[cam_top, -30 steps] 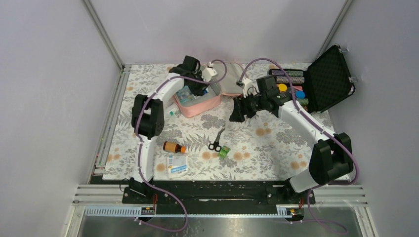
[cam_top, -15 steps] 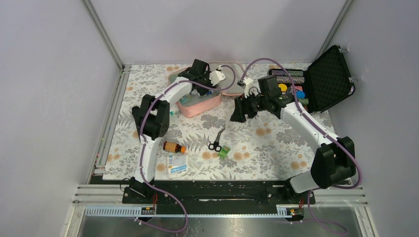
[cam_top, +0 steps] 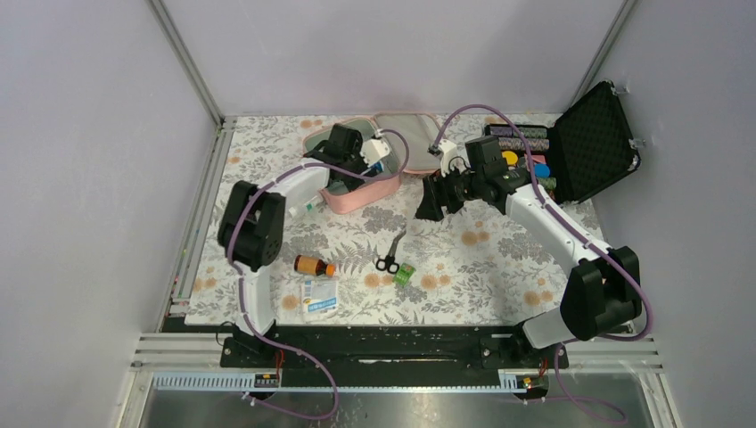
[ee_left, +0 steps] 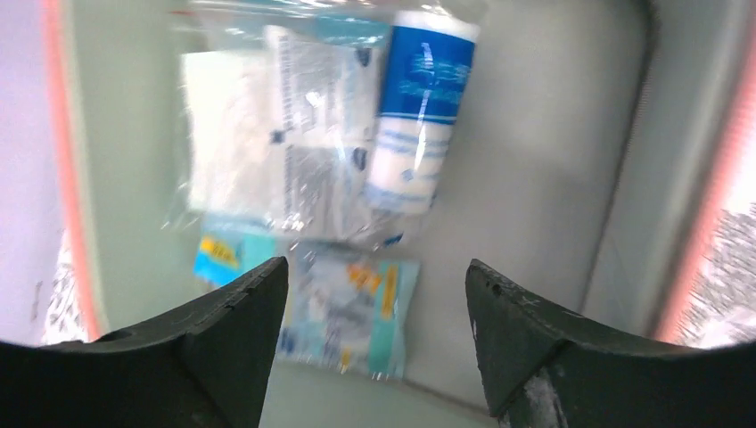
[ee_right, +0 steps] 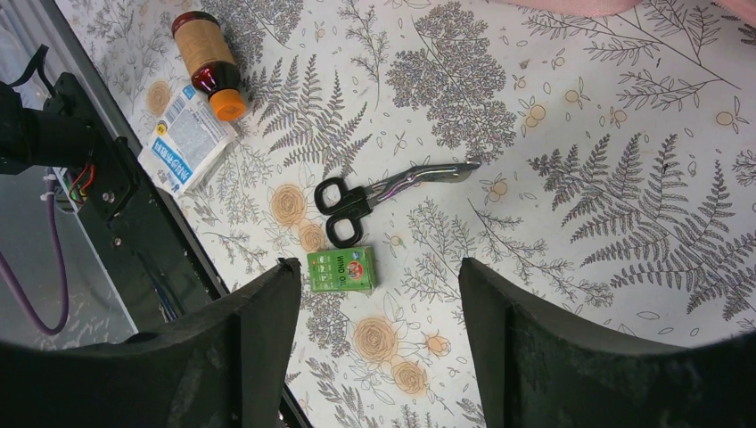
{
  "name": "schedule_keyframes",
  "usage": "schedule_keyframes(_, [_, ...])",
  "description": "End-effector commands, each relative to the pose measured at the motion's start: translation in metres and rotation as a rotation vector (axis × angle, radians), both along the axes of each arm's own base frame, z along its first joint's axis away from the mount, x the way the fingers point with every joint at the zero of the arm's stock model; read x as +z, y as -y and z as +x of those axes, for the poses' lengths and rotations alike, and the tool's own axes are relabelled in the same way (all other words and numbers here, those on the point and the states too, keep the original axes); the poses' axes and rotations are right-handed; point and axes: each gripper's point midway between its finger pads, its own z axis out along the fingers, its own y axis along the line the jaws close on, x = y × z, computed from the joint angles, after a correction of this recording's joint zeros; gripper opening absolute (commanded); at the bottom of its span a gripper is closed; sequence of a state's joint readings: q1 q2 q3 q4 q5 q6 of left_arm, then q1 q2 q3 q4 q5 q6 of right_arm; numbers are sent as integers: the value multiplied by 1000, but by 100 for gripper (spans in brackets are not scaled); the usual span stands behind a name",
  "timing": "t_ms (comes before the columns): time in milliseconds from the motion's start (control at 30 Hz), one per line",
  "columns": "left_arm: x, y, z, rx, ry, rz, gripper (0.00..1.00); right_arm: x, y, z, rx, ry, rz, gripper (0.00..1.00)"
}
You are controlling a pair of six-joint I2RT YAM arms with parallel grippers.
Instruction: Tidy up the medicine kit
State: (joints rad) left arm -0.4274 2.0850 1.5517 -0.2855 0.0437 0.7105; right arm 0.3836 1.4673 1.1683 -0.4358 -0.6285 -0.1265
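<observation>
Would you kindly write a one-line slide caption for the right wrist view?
Open right gripper above black-handled scissors, a green box, an amber bottle and a packet on the floral cloth.

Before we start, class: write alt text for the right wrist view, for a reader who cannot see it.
The open right gripper hovers above black-handled scissors and a small green box on a floral tablecloth. Near the table edge lie a brown bottle with an orange cap and a blue-and-white packet.

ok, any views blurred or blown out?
Left wrist: blurred, clear plastic bag of white packets and blue-and-white roll soft, pink fabric pouch rim soft too. Right wrist: sharp, black-handled metal scissors and small green box crisp. Top: even light, no glare.
</observation>
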Motion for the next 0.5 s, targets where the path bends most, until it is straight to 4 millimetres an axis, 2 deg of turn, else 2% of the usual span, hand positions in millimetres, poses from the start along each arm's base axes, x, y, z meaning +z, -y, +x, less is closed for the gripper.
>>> schedule_keyframes(0, [122, 0, 2, 87, 270, -231, 73, 6, -3, 2, 7, 16, 9, 72])
schedule_keyframes(100, [129, -8, -30, 84, 205, -308, 74, 3, -6, 1, 4, -9, 17, 72])
schedule_keyframes(133, [133, -10, -45, 57, 173, -330, 74, 2, -6, 1, 4, -18, 20, 72])
schedule_keyframes(167, [129, -13, -61, 26, 124, -334, 74, 2, -7, 0, 3, -21, 24, 72])
schedule_keyframes(367, [80, -42, -176, -269, -225, -197, 73, -3, -8, 0, 1, -24, 36, 73])
schedule_keyframes(467, [50, -65, -220, -372, -358, -84, 71, -4, -11, 1, 2, -43, 45, 73])
